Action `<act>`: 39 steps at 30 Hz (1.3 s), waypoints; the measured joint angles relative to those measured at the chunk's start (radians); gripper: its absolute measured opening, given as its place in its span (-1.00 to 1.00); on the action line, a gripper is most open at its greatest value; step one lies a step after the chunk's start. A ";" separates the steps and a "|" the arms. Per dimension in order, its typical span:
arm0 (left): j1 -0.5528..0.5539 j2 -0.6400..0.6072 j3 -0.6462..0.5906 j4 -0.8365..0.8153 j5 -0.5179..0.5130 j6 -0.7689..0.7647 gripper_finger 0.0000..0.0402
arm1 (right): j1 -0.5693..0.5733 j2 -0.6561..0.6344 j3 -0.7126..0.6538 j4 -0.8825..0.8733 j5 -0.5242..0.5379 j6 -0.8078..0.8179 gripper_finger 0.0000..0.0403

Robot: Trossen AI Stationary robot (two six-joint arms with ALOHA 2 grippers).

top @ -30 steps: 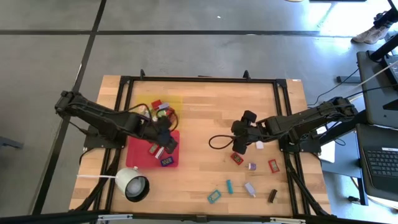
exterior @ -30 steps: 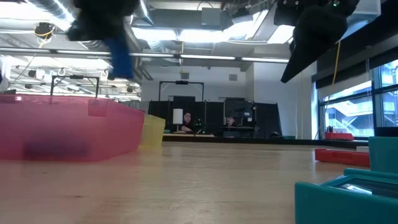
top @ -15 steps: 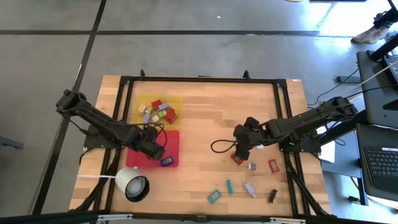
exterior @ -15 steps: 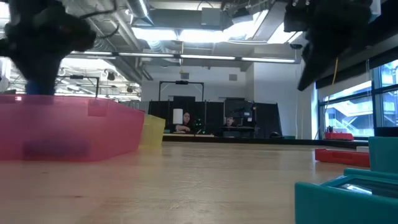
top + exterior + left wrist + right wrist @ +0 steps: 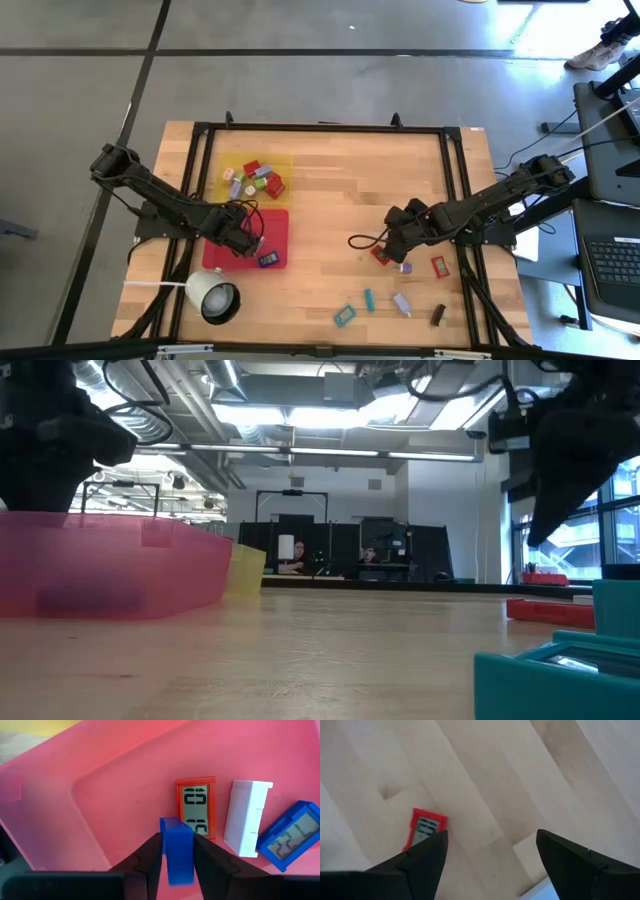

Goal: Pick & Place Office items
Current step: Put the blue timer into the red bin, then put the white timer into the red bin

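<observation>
While the left gripper (image 5: 177,857) pinched a blue block (image 5: 177,849) low over the red tray (image 5: 125,795), arm stretched across, the right gripper (image 5: 490,852) gaped wide above a red clock (image 5: 424,829) on the table (image 5: 330,200).

Wooden table (image 5: 320,200) in a black frame — trays and loose office items on it.
A yellow tray (image 5: 285,163) touches a red tray (image 5: 281,222); a white cup-like thing (image 5: 213,296) sits nearby — small pieces (image 5: 403,303) lie scattered well apart.
</observation>
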 joint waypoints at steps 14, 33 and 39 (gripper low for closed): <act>0.054 -0.003 0.010 -0.003 0.032 0.013 -0.15 | -0.011 0.000 -0.034 -0.266 0.002 0.321 0.52; 0.048 -0.005 0.298 0.069 -0.273 0.229 -0.16 | 0.018 -0.004 -0.311 0.032 0.037 0.713 0.50; 0.019 -0.004 0.302 0.325 -0.502 0.367 -0.15 | 0.043 -0.002 -0.314 0.049 0.072 0.632 0.28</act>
